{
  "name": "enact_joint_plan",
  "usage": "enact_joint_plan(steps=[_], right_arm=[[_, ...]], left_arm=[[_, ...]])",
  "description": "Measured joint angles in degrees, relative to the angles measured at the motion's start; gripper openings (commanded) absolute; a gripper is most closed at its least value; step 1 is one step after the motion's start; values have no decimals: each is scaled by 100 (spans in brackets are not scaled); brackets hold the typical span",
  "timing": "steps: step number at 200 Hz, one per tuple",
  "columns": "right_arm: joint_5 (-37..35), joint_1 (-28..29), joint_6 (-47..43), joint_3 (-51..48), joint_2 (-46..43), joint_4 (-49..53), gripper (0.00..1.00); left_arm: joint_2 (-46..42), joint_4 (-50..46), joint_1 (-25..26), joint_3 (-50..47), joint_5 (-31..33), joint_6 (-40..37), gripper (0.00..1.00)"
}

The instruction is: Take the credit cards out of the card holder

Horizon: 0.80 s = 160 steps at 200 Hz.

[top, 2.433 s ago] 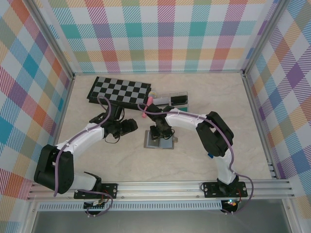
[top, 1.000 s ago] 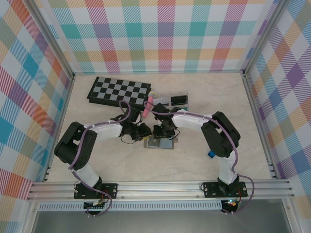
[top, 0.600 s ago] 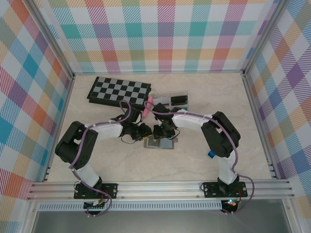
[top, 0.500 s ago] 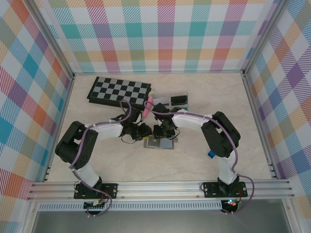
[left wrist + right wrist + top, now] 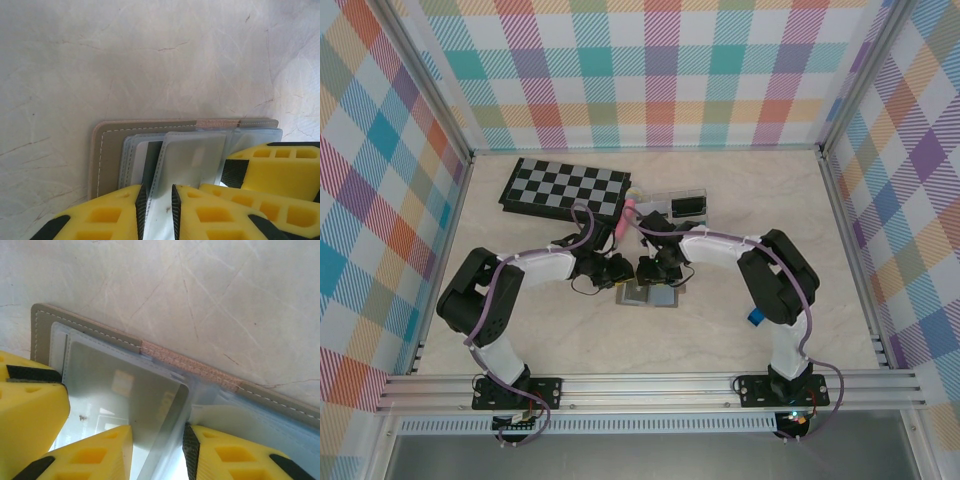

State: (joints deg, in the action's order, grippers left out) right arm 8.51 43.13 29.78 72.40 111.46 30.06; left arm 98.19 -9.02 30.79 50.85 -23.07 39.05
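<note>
Since the earliest view the left arm had folded in and carried the left gripper (image 5: 618, 272) rightward onto the card holder (image 5: 650, 297), which lay open and flat near the middle of the table (image 5: 770, 330). The gripper's yellow jaws stood almost closed, not yet pinching a thin clear leaf (image 5: 192, 155) of soft, glossy plastic bound to the stitched grey cover. Just to its right, the right gripper (image 5: 657, 270) straddled a raised leaf (image 5: 125, 390) with jaws part open; whether it truly gripped could not be told. The credit cards could not be picked out for certain and were likely still in their pockets. To do the step well, one side should pin the floppy plastic while the other draws the stiff card straight out along its slot, without creasing it.
</note>
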Motion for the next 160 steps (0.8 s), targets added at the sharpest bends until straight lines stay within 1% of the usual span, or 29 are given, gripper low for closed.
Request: enact_joint_plan(steps=[74,109,116,141,160], right_arm=[[535,-223,109,-299,-105,-393,34],[669,-273,129,-385,-140,-509,35],[682,-280,131,-389,-144,-520,35],[739,-299,131,-424,-177,-564,38],[741,-308,149,-472,-234,-599,41]], left_arm=[[44,57,0,0,-291,-76,21],[44,17,0,0,-302,-129,17],[44,11,0,0,-299,-138,15],[42,-9,0,4,-280,-203,10],[9,-68,0,22,-245,-273,9]])
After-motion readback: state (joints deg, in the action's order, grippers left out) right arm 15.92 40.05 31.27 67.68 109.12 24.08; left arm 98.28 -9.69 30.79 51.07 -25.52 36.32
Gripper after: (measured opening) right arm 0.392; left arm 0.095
